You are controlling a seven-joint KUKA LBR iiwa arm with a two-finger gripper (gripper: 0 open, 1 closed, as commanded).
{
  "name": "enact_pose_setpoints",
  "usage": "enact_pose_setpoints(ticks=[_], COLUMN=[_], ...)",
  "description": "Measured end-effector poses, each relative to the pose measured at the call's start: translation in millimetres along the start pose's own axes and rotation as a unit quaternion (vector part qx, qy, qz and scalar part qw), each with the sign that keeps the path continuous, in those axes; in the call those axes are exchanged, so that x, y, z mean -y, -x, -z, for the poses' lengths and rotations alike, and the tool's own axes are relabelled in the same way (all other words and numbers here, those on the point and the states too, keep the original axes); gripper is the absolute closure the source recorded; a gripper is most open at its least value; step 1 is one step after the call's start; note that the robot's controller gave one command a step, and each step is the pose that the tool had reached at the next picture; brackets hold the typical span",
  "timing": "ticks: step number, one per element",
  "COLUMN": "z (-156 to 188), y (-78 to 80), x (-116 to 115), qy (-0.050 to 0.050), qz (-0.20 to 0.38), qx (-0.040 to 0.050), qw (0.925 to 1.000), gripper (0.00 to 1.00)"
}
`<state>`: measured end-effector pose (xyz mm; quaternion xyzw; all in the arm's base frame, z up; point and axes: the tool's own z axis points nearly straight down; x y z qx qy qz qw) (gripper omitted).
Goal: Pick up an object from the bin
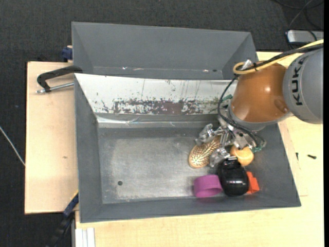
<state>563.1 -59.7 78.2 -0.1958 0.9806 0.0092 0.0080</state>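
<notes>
We see the claw (220,142) low in the grey bin's (144,163) lower-right corner, right at a tan dotted oval object (201,154), presumably because everything clusters there; whether it is clenched we cannot tell.

In the bin's (154,158) front right, an oval brush (201,155) lies behind a cylinder (206,186); a rounded lump (234,179) touches the cylinder's right.

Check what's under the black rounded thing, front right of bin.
An orange piece shows at the right edge of the black rounded thing, seemingly beneath it; the rest is covered.
</notes>
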Motion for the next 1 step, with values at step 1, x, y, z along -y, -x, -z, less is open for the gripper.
enact_pose_setpoints(ticks=[1], z=[7.5], y=[-0.5], x=[-2.0], qy=[0.000], qz=[0.001], qx=[-0.0031], qw=[1.0000], gripper=[1.00])
